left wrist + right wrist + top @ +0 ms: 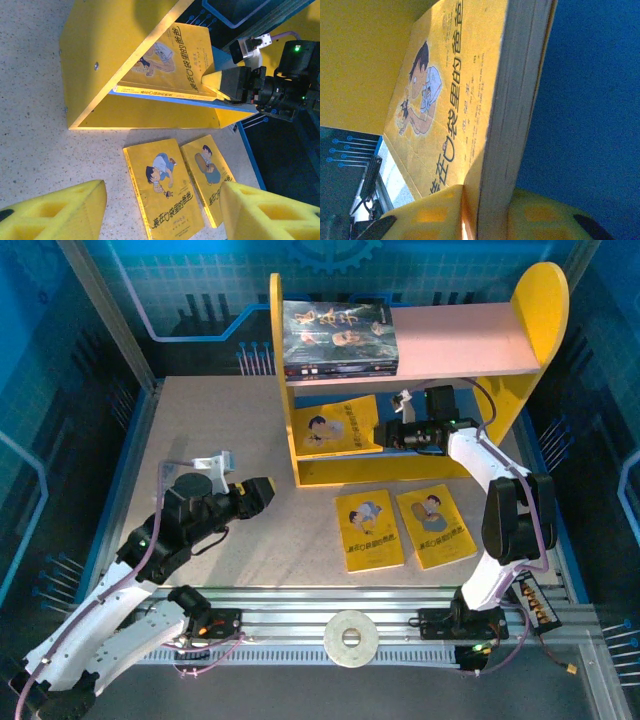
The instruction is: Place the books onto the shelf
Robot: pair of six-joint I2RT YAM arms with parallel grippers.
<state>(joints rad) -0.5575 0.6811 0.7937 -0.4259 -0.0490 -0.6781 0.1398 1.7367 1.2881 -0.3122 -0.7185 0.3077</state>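
From above, the right gripper [385, 433] reaches into the lower tier of the shelf [540, 300], clamped on the near edge of a yellow book [335, 425]. Dark books [338, 335] are stacked on the pink upper board [460, 335], and two yellow books [369, 530] lie flat on the table [220, 430] just in front. The left gripper [262, 492] hovers well to the left; if it goes for those two now, the arms could meet near the shelf front. In the left wrist view its pads [55, 212] stand apart and hold nothing. The gripped book sits near the tier's front lip, so letting go too early could let it slide out. In the right wrist view the pads [425, 212] pinch only a thin margin of the book beside the blue lower board [590, 100]. So shallow a hold may let the book pivot or slip, and retreating before release would drag it out.
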